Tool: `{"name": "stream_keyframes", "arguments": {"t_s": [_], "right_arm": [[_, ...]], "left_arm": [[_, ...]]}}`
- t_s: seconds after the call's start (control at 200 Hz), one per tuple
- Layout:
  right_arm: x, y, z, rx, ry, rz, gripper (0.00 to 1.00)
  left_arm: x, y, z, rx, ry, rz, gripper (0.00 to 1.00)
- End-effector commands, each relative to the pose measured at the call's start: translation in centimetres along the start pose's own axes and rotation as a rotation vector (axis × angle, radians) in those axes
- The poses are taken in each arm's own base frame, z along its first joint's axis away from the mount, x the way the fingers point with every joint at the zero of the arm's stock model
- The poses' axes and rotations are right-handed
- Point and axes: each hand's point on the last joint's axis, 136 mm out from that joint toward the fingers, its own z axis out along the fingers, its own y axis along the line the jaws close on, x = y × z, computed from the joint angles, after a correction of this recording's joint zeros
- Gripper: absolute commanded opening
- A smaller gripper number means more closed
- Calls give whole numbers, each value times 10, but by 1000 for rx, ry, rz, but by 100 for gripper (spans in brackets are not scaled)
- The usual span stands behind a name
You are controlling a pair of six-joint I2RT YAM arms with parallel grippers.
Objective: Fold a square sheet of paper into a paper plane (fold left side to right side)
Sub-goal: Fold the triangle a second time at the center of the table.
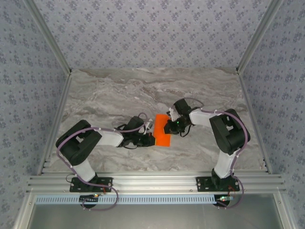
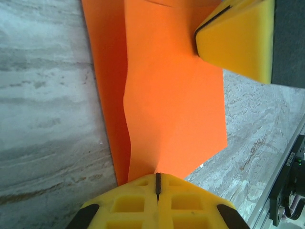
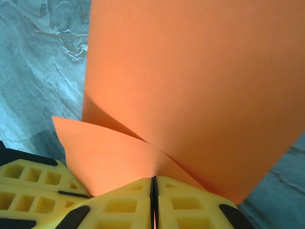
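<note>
We see the left hand (image 2: pixel 157 183) and right hand (image 3: pixel 153 185) each pinching the square sheet of paper (image 1: pixel 163 130), loosely doubled over on the desk (image 1: pixel 119 95); first fold seems unfinished, later folds remain.

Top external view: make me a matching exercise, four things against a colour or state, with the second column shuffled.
1 square sheet of paper
2 left claw
3 right claw
4 table

a marbled grey
b shut on the sheet's left edge
c bright orange, one layer lying over another
d shut on the sheet's right edge

Pairs: 1-c, 2-b, 3-d, 4-a
</note>
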Motion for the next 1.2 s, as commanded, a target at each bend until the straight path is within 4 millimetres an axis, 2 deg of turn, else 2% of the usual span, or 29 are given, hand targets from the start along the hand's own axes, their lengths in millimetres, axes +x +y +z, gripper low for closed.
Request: {"name": "stream_keyframes", "arguments": {"t_s": [0.0,0.225,0.485,0.6,0.829,0.974,1.194], "right_arm": [[0,-26,-2,73,22,20,10],[3,-36,-3,88,36,38,9],[10,-32,4,80,58,39,9],[12,-33,6,87,63,44,9],[14,-34,7,96,70,44,9],[15,-33,7,100,75,41,9],[17,-35,8,116,86,39,9]], "left_arm": [[19,37,6,-118,50,-62,1],[18,30,5,-93,48,-48,2],[-16,-39,-12,97,-4,70,4],[-23,-53,-10,120,11,94,4],[-29,-50,10,101,47,98,5],[-30,-40,22,63,69,95,4],[-29,-22,30,-19,85,94,5]]}}
